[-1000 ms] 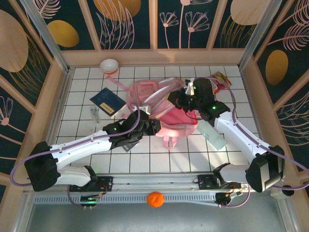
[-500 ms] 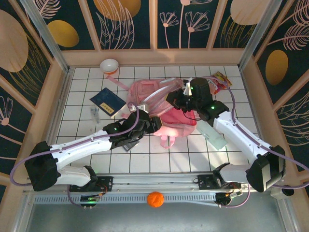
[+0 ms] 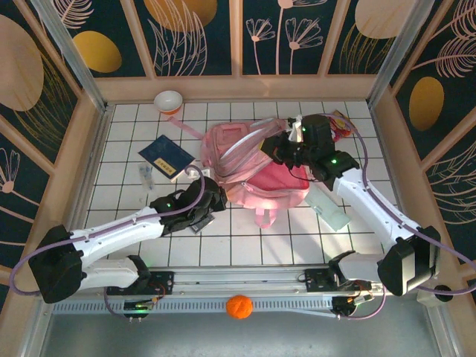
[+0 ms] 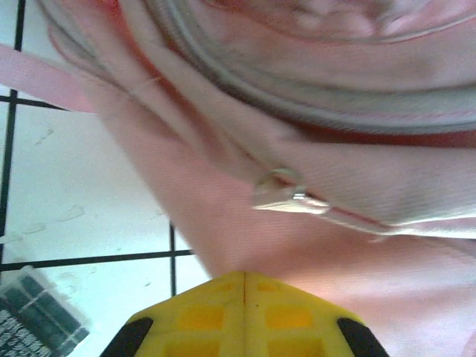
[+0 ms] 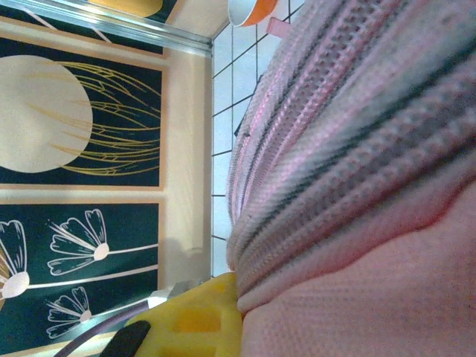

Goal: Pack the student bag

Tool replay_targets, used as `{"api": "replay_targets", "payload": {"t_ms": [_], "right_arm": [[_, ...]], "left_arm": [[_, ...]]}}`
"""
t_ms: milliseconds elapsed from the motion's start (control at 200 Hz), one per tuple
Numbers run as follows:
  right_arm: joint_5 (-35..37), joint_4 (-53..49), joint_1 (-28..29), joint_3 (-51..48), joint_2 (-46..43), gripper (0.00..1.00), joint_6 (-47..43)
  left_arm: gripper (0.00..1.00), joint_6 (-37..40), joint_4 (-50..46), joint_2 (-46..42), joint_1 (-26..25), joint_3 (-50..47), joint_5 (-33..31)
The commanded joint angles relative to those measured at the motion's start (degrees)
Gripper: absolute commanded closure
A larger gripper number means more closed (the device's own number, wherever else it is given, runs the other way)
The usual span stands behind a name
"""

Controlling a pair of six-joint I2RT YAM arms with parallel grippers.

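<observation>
The student bag (image 3: 253,167) is a soft pink backpack lying mid-table, a strap (image 3: 262,217) trailing toward me. My left gripper (image 3: 214,196) sits at the bag's near-left edge. In the left wrist view its yellow jaws (image 4: 245,277) are pressed together with nothing between them, right in front of pink fabric (image 4: 297,245) and a silver zipper pull (image 4: 286,197). My right gripper (image 3: 281,149) is over the bag's far right side, shut on a fold of its fabric. The right wrist view shows ribbed pink cloth (image 5: 357,186) clamped against the yellow finger (image 5: 201,312).
A blue book (image 3: 167,157) and a small clear item (image 3: 146,175) lie left of the bag. A white bowl (image 3: 169,100) stands at the back. A pale green case (image 3: 329,208) lies under the right arm, a colourful packet (image 3: 341,123) at back right. An orange ball (image 3: 239,306) rests off the table's near edge.
My left gripper has drawn back from the bag toward the near left and closed. The right gripper has barely moved, still shut on the fabric.
</observation>
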Motion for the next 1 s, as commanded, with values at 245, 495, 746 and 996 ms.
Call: {"api": "replay_targets", "payload": {"t_ms": [245,495,746,996], "right_arm": [[-6.3,2.7,-1.3,8.3,1.3,1.0,-6.7],[-21.0,-12.2,-3.2,16.0,6.0,1.0,-27.7],[-23.5,-33.0,-4.1,25.3,12.7,1.0,-48.9],[-28.4,-36.6,-4.9,29.3,16.6,1.0,-54.6]], "left_arm": [[0.48,17.9,10.3,-10.6,1.0,0.5,2.8],[0.11,65.9,1.6,-9.6,1.6,8.2,8.5],[0.01,75.9,0.7,0.5,5.3,14.1,13.0],[0.35,69.9,9.6,7.2,5.4,14.1,11.2]]}}
